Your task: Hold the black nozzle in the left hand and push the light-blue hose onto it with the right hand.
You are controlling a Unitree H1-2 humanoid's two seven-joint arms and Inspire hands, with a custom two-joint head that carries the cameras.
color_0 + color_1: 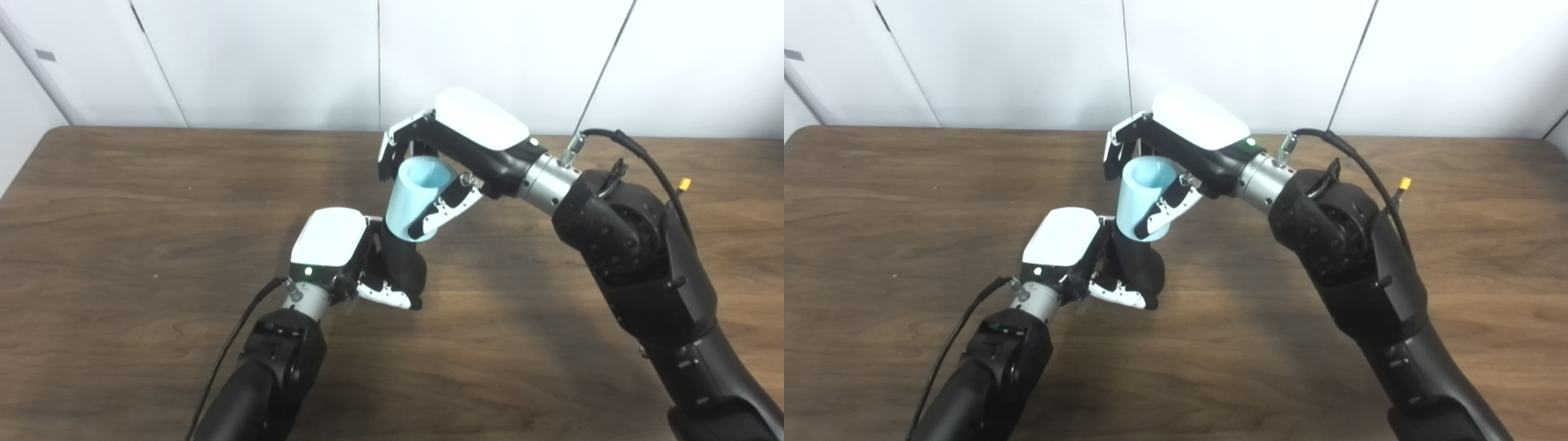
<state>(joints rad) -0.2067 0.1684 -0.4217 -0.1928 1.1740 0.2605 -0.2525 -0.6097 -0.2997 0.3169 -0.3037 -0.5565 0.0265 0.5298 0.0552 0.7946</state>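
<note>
White wall panels back the dark wooden table. Near its middle, the right hand grips the light-blue plastic hose, whose lower end meets the black nozzle clasped by the left hand. Off-axis pushing could jam or twist it loose.

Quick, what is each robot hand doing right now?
Left robot hand: closed around the black nozzle.
Right robot hand: closed around the light-blue hose.

Even bright overhead light, soft shadows on the table, slight softness overall, mild glare on white hand covers
</note>
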